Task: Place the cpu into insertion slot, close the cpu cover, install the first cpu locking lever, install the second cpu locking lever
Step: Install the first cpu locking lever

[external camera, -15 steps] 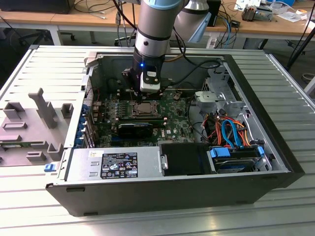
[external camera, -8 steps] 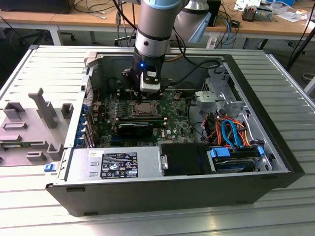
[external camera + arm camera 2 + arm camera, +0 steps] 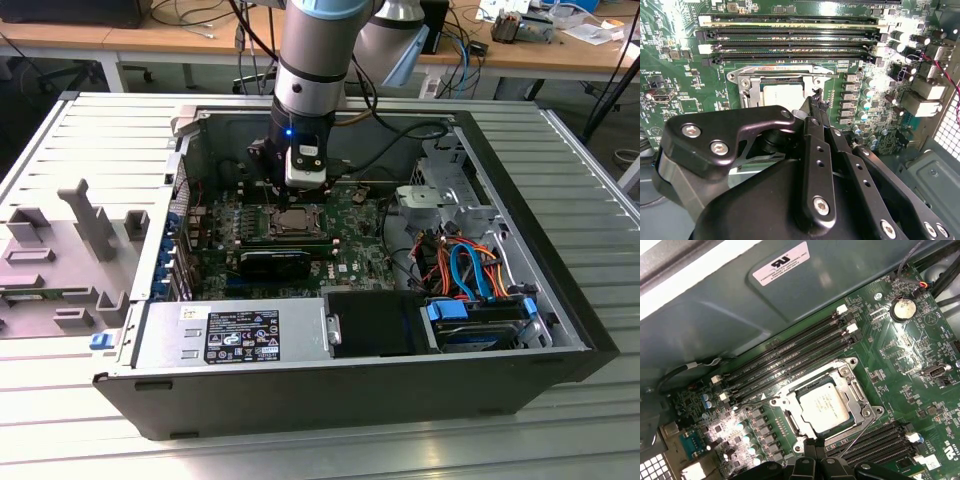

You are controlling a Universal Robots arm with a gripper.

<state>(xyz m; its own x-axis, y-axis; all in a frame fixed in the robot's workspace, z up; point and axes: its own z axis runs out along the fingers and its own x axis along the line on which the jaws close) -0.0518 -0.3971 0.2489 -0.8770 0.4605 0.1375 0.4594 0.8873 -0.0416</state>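
Observation:
The cpu (image 3: 824,405) lies flat in the insertion slot (image 3: 790,421) on the green motherboard, its silver top showing through the window of the cpu cover (image 3: 858,395), which lies down around it. One thin wire lever (image 3: 858,431) slants out from the socket's corner toward my fingers, and another lever (image 3: 757,400) sticks out on the opposite side. My gripper (image 3: 815,456) hovers just off the socket's edge, fingers together with nothing between them. In the second wrist view the gripper (image 3: 814,104) stands beside the cpu (image 3: 783,93). In the exterior view the gripper (image 3: 300,192) hangs over the cpu (image 3: 296,220).
Long black memory slots (image 3: 790,357) run beside the socket. The case's walls (image 3: 520,190) surround the board. A power supply (image 3: 230,335) sits at the front, and a drive bay with cables (image 3: 470,270) is on the exterior view's right. Grey fixtures (image 3: 70,250) stand outside on the exterior view's left.

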